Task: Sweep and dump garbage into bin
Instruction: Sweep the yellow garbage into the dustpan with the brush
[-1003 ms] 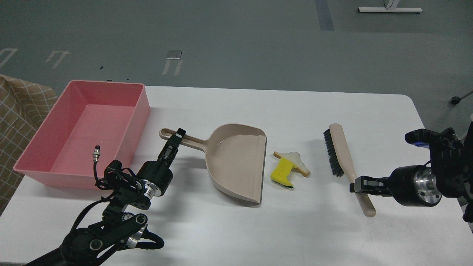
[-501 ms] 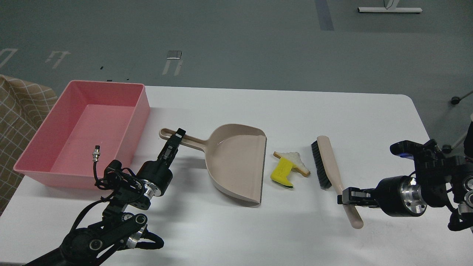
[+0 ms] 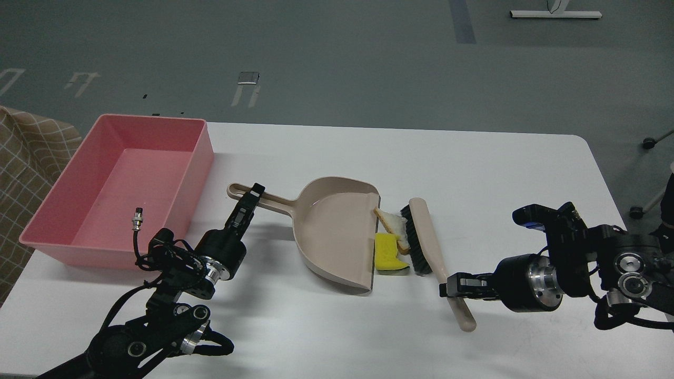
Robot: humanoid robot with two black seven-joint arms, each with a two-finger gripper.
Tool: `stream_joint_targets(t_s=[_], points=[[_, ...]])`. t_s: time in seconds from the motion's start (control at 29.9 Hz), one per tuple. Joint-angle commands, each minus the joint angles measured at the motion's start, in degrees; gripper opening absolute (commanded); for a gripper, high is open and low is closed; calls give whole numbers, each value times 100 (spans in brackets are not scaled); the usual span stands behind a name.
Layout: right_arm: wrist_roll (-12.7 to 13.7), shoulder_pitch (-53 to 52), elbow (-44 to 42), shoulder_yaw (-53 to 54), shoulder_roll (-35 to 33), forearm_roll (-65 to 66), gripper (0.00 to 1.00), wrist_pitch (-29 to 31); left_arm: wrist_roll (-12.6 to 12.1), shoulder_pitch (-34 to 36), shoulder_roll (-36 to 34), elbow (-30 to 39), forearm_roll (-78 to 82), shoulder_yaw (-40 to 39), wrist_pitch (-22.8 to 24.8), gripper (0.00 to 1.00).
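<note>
My right gripper (image 3: 452, 288) is shut on the beige handle of a black-bristled brush (image 3: 421, 237). The bristles press a white bread piece with brown crust (image 3: 390, 221) and a yellow sponge block with a green edge (image 3: 387, 253) against the open lip of the beige dustpan (image 3: 334, 231). My left gripper (image 3: 251, 198) is shut on the dustpan's long handle, holding it flat on the white table (image 3: 474, 168). The pink bin (image 3: 118, 187) stands at the table's left, with nothing in it.
A checked brown cloth (image 3: 26, 158) lies beyond the bin at the far left. The table's far edge runs just behind the bin. Grey floor lies beyond.
My right gripper has moved left with the brush, sweeping the bread and sponge leftwards until they touch the dustpan's lip. The left arm and dustpan have not moved.
</note>
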State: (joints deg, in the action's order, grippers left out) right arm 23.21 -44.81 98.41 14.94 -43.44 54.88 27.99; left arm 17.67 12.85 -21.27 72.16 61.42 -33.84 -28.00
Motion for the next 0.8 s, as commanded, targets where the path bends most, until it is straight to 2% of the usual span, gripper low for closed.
stream_joint_targets(t_s=[0.0, 0.23, 0.4, 0.77], points=[[-1, 42, -164, 0, 310, -56, 3, 1, 0, 7, 1, 0, 1, 0, 0, 0], [-27, 78, -569, 185, 961, -82, 3, 1, 0, 7, 9, 0, 1, 0, 0, 0], [-27, 69, -753, 851, 1610, -82, 3, 1, -9, 16, 36, 0, 1, 0, 0, 0], [-27, -1, -517, 1318, 1541, -196, 4, 1, 0, 7, 27, 0, 1, 0, 0, 0]])
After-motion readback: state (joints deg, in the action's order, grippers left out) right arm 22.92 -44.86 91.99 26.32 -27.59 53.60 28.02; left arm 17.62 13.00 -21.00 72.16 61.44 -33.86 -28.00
